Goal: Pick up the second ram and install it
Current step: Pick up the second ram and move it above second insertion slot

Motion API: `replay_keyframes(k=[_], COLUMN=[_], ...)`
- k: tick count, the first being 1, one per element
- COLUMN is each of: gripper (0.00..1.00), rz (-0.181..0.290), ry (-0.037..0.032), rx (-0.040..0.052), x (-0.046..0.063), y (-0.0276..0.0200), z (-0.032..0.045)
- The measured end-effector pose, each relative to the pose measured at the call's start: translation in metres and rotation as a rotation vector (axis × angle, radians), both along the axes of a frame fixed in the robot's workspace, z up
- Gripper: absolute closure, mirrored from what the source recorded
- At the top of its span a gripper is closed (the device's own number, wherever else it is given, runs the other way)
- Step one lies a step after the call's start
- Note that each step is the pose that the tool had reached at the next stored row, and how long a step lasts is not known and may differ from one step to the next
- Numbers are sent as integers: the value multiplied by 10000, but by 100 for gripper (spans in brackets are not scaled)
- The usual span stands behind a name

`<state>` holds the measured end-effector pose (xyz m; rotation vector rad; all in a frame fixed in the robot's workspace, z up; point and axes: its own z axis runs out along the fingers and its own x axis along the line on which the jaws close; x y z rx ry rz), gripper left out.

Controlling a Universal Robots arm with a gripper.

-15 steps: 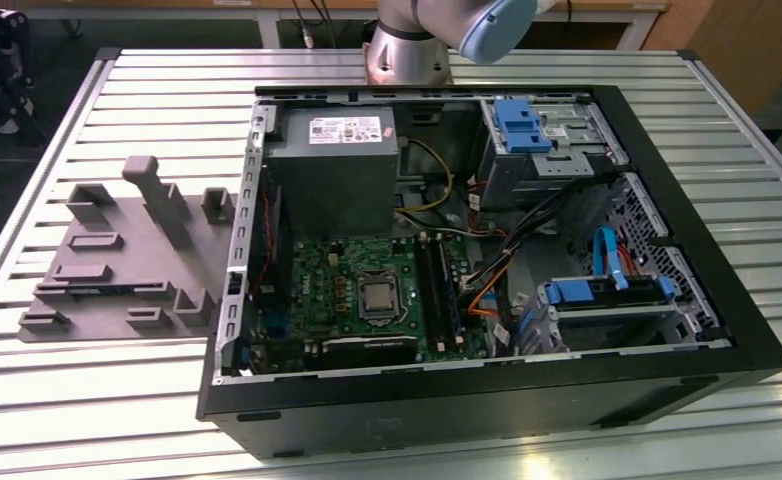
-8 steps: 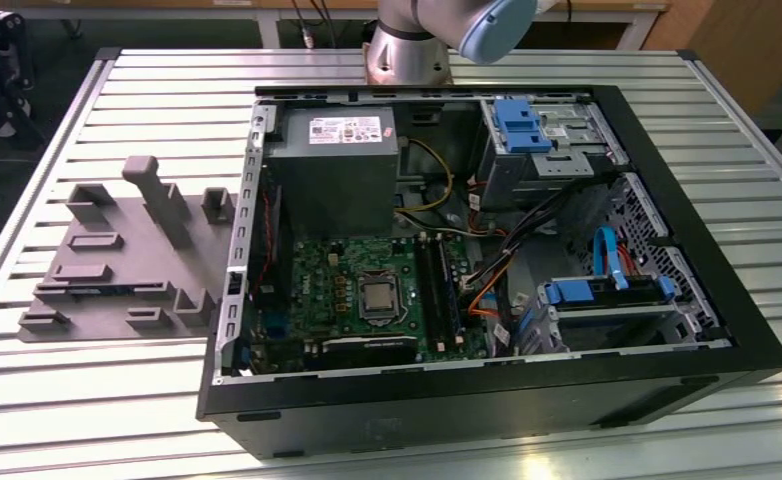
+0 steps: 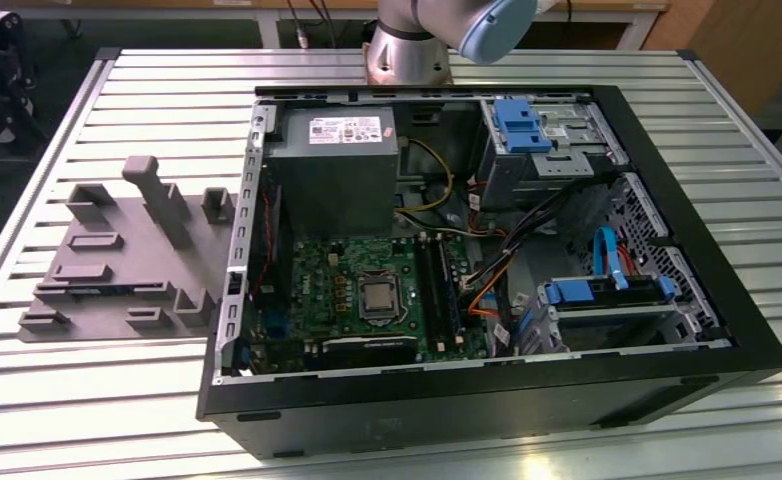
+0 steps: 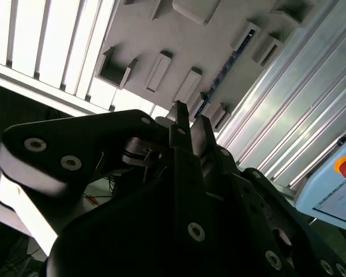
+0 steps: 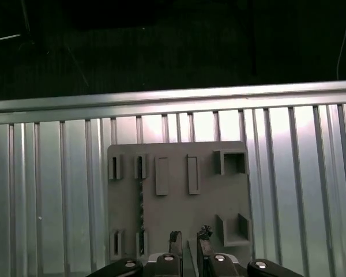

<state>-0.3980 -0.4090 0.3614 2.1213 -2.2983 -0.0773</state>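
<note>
The second ram (image 5: 141, 209) is a thin dark stick standing on edge in the slots of a grey fixture plate (image 5: 179, 213). In the exterior view the second ram (image 3: 95, 290) lies along the near part of that plate (image 3: 111, 260), to the left of the open computer case (image 3: 498, 400). My gripper (image 5: 190, 236) hangs well above the plate, open, with nothing between its fingertips (image 5: 175, 236). In the second wrist view the gripper (image 4: 190, 122) points toward the plate, and the ram (image 4: 226, 68) shows as a thin bluish line beyond it.
The case holds a green motherboard (image 3: 364, 290) with long black slots (image 3: 434, 285), a grey power supply (image 3: 338, 170) and blue drive brackets (image 3: 522, 125). Everything stands on a slatted aluminium table (image 3: 98, 420). The arm's base (image 3: 411, 50) rises at the table's far edge.
</note>
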Motion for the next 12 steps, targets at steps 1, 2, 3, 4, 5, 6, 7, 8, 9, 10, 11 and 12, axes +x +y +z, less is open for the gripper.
replay_keyframes(k=[1, 2, 3, 4, 5, 6, 7, 8, 9, 10, 11, 12], gripper=[75, 75, 75, 75, 74, 68, 68, 62, 62, 56, 56, 56], rz=[5, 7, 7, 8, 8, 9, 9, 9, 9, 9, 9, 9], ry=[0, 0, -1, 0, 1, 1, 0, 0, 1, 1, 0, -1], rx=[-1, -1, 0, -1, -1, -1, -1, -1, -1, -1, -1, 0], x=[0, 0, 0, 0, 1, 1, 1, 1, 1, 1, 1, 1], y=[-3, -6, -8, -9, -9, -9, -9, -9, -9, -9, -9, -9], z=[-4, -9, -14, -17, -19, -21, -23, -24, -25, -26, -27, -29])
